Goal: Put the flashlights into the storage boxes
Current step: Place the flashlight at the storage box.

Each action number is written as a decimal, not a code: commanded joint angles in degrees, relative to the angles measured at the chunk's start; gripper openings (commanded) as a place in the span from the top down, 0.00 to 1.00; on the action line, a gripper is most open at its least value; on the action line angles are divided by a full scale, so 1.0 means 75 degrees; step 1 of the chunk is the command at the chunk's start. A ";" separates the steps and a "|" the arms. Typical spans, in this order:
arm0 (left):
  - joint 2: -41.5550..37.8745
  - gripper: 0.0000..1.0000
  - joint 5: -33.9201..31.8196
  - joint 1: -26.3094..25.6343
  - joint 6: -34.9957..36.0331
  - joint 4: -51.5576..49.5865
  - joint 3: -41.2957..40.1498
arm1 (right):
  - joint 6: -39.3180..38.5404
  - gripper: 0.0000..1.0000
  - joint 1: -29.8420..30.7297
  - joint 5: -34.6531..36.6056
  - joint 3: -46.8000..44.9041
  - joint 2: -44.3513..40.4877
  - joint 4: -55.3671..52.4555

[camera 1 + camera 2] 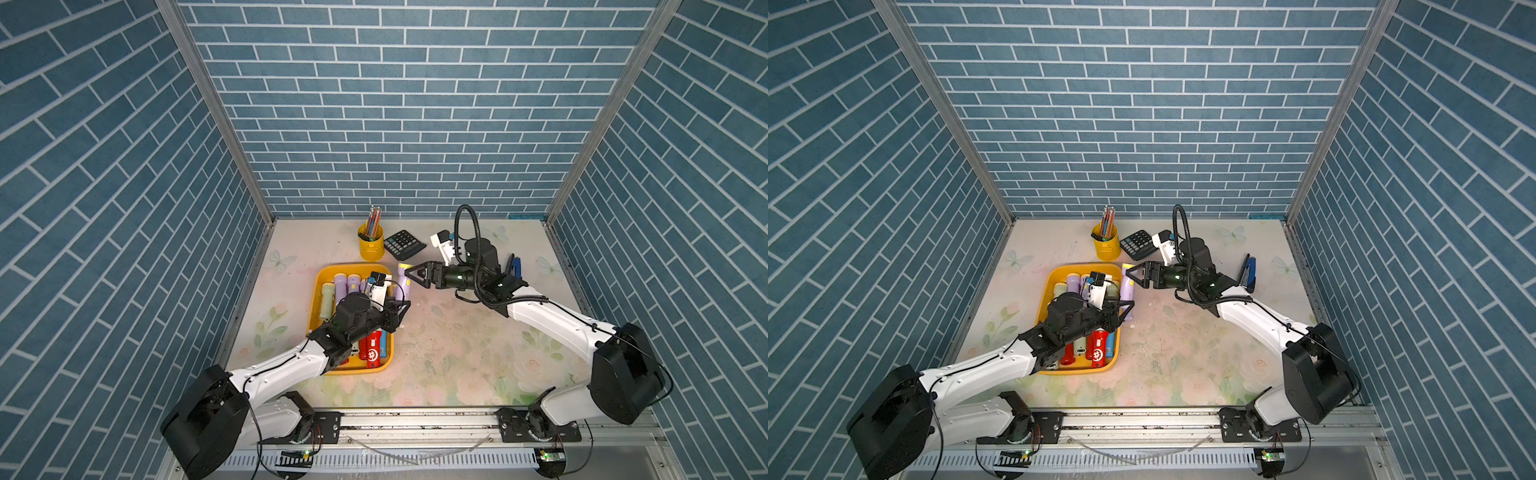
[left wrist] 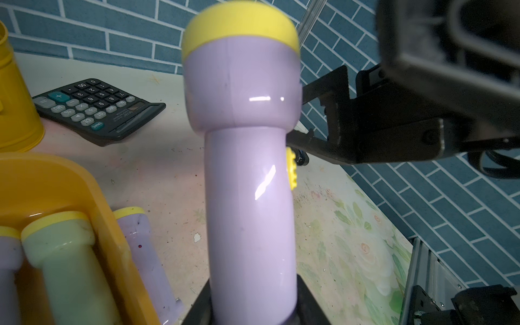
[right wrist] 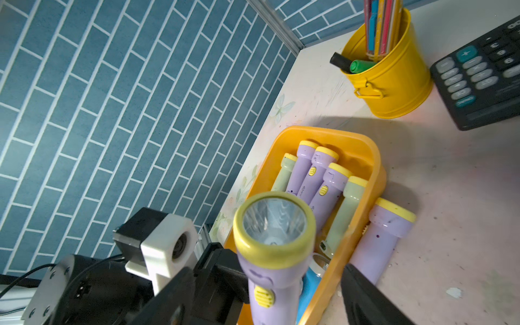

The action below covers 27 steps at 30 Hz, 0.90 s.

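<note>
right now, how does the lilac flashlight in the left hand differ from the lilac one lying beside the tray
The held flashlight is gripped by its tail in the left hand, off the table; the loose flashlight lies on the table against the tray wall. The held one looks clean; the loose one is speckled with dark marks. Both are lilac with yellow heads, and neither is in the tray.

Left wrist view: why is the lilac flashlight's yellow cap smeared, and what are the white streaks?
Left wrist view: the lilac flashlight has a blurred yellow cap, likely from being too close to the lens, while the calculator behind stays sharp; the streaks are glare on glossy plastic. Right wrist view: its lens rim is slightly soft too.
</note>
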 commanded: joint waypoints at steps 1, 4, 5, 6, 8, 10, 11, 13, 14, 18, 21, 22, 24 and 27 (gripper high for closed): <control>-0.0008 0.82 0.0161 -0.0022 0.0120 0.0345 0.0087 | 0.0052 0.22 0.0111 -0.0126 0.0529 0.0275 0.0275; 0.0025 0.82 0.0266 -0.0022 0.0156 0.0324 0.0112 | 0.0170 0.29 0.0154 -0.0104 0.0635 0.0446 0.0429; 0.0022 0.82 0.0279 -0.0028 0.0158 0.0327 0.0109 | 0.0213 0.32 0.0158 -0.0093 0.0639 0.0480 0.0505; 0.0026 0.82 0.0302 -0.0028 0.0163 0.0337 0.0101 | 0.0251 0.34 0.0170 -0.0081 0.0658 0.0527 0.0562; 0.0049 0.82 0.0348 -0.0031 0.0188 0.0339 0.0112 | 0.0291 0.38 0.0205 -0.0079 0.0689 0.0590 0.0607; 0.0061 0.82 0.0400 -0.0029 0.0217 0.0328 0.0112 | 0.0270 0.46 0.0219 -0.0045 0.0715 0.0611 0.0559; 0.0064 0.81 0.0408 -0.0034 0.0221 0.0318 0.0112 | 0.0246 0.49 0.0219 -0.0006 0.0697 0.0597 0.0528; 0.0064 0.79 0.0426 -0.0028 0.0215 0.0286 0.0124 | 0.0105 0.52 0.0218 0.0088 0.0683 0.0537 0.0375; 0.0061 0.76 0.0415 -0.0032 0.0215 0.0251 0.0134 | 0.0021 0.53 0.0223 0.0151 0.0684 0.0502 0.0254; 0.0106 0.50 0.0345 -0.0028 -0.0100 0.0217 0.0171 | -0.0361 0.55 0.0219 0.0143 0.0627 0.0346 0.0035; 0.0227 0.38 0.0425 -0.0034 -0.0367 0.0385 0.0182 | -0.0647 0.56 0.0218 0.0230 0.0562 0.0178 -0.0132; 0.0264 0.37 0.0414 -0.0037 -0.0453 0.0419 0.0191 | -0.0689 0.56 0.0218 0.0242 0.0553 0.0151 -0.0182; 0.0360 0.36 0.0412 -0.0016 -0.0641 0.0532 0.0205 | -0.0729 0.57 0.0218 0.0154 0.0553 0.0118 -0.0205; 0.0534 0.38 0.0412 0.0019 -0.0873 0.0600 0.0290 | -0.0728 0.57 0.0230 -0.0013 0.0530 0.0088 -0.0205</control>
